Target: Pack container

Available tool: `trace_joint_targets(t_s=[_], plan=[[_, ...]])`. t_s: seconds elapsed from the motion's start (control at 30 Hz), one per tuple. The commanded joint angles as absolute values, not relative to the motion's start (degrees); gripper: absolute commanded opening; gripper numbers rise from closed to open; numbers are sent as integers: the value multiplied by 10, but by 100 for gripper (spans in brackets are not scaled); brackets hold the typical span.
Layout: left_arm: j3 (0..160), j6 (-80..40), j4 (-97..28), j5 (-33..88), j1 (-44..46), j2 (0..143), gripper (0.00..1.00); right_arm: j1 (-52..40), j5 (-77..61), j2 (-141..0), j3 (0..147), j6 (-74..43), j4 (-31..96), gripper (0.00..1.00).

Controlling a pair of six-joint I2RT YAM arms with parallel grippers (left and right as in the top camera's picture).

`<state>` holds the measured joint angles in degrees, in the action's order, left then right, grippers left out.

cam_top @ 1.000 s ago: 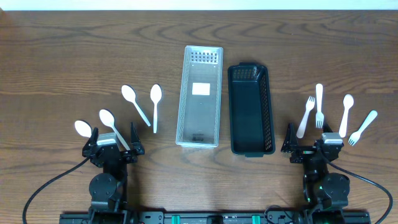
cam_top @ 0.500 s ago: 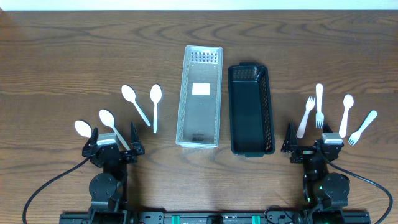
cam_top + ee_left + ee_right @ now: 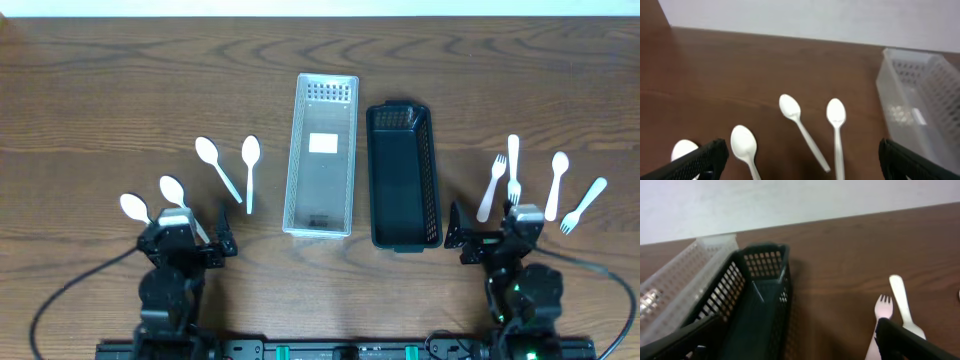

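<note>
At the near edge of the table (image 3: 100, 90), the left gripper (image 3: 187, 238) hovers well above the surface with its 2 fingers spread wide and nothing between them. Its body covers the handles of the 2 nearest white spoons (image 3: 132, 207), whose bowls show just beyond it. The right gripper (image 3: 497, 238) is also wide open and holds nothing.

A little farther out on the left, 2 more spoons lie on the bare wood between that gripper and the clear basket (image 3: 322, 190), one slanted and one nearly straight. On the right, 3 white forks (image 3: 491, 187) and 1 spoon (image 3: 556, 180) fan out beside the black basket (image 3: 403, 190), the closest ends just beside the right gripper's body. All the cutlery is on the table, outside the baskets.

The 2 baskets stand side by side in the middle, long sides close together, clear on the left and black on the right. The clear one reaches slightly farther back and has a white label (image 3: 322, 142) on its floor.
</note>
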<state>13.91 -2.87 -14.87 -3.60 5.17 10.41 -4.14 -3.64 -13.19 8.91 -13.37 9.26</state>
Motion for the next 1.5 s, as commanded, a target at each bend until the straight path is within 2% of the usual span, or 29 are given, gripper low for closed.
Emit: trace_joint_targets(t_s=[0.0, 0.17, 0.4, 0.57, 0.6, 0.7, 0.73, 0.83, 0.87, 0.93, 1.03, 1.07, 1.1, 1.13, 1.47], plan=[[288, -51, -185, -18, 55, 201, 98, -49, -63, -197, 187, -145, 114, 99], [481, -62, -320, 36, 56, 370, 98, -49, -80, -338, 350, -145, 258, 99], [712, -67, -548, 69, 56, 596, 98, -49, -53, -559, 602, -93, 532, 99], [756, -52, -602, 71, 84, 685, 98, -50, -68, -649, 672, -68, 585, 98], [756, -35, -601, 76, 98, 697, 98, -50, -69, -660, 673, -65, 582, 87], [756, -36, -599, 75, 139, 726, 98, -50, -70, -682, 673, -66, 585, 32], [756, -37, -596, 75, 152, 733, 99, -50, -71, -687, 673, -66, 587, 22], [756, -37, -577, 76, 192, 758, 95, -53, -72, -698, 673, -68, 594, 4], [756, -37, -571, 76, 202, 765, 84, -56, -72, -700, 673, -68, 597, 1], [756, -37, -562, 76, 220, 779, 55, -64, -72, -705, 673, -68, 603, 1], [756, -37, -561, 75, 239, 797, 34, -80, -71, -709, 672, -68, 608, 1], [756, -37, -561, 76, 242, 802, 26, -85, -71, -712, 672, -68, 608, 1], [756, -37, -561, 76, 245, 809, 11, -91, -71, -713, 671, -68, 608, 1], [756, -37, -560, 76, 247, 815, 6, -95, -71, -716, 670, -68, 607, 1], [752, -37, -560, 76, 274, 895, 6, -145, -71, -781, 667, -68, 613, 2]])
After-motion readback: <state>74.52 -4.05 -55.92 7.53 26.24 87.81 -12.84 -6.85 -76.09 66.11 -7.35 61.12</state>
